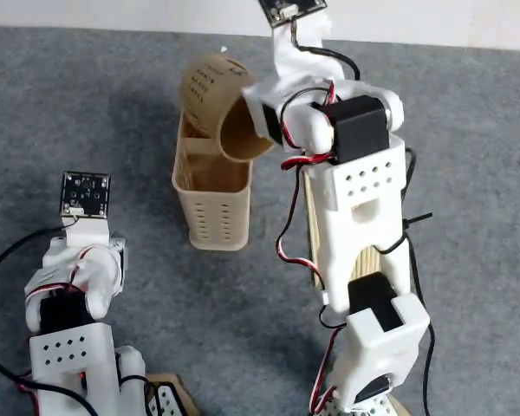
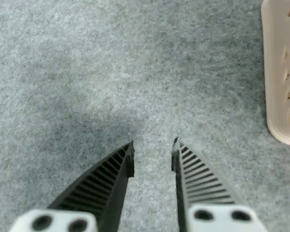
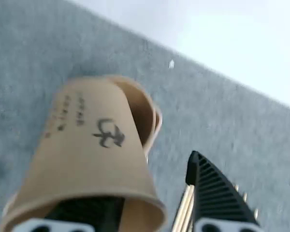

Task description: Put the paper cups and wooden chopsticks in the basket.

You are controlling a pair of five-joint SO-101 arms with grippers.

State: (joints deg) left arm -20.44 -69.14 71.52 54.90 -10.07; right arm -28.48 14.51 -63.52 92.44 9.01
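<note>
A brown paper cup (image 1: 215, 97) hangs tilted over the far end of the beige perforated basket (image 1: 212, 208), mouth toward my right arm. My right gripper (image 1: 262, 121) is open. One finger sits inside the cup (image 3: 89, 150); the other finger (image 3: 210, 195) stands apart from the cup wall. A second curved rim shows behind the cup, and I cannot tell what it belongs to. Wooden chopsticks (image 1: 311, 251) lie on the carpet under the right arm, also seen between cup and finger (image 3: 183, 212). My left gripper (image 2: 152, 145) is open over bare carpet, left of the basket (image 2: 282, 72).
Grey carpet covers the table. The left arm (image 1: 74, 286) stands at the near left. Red and black cables (image 1: 286, 234) loop beside the right arm. Wooden base plates (image 1: 169, 394) sit at the near edge. A white wall borders the far edge.
</note>
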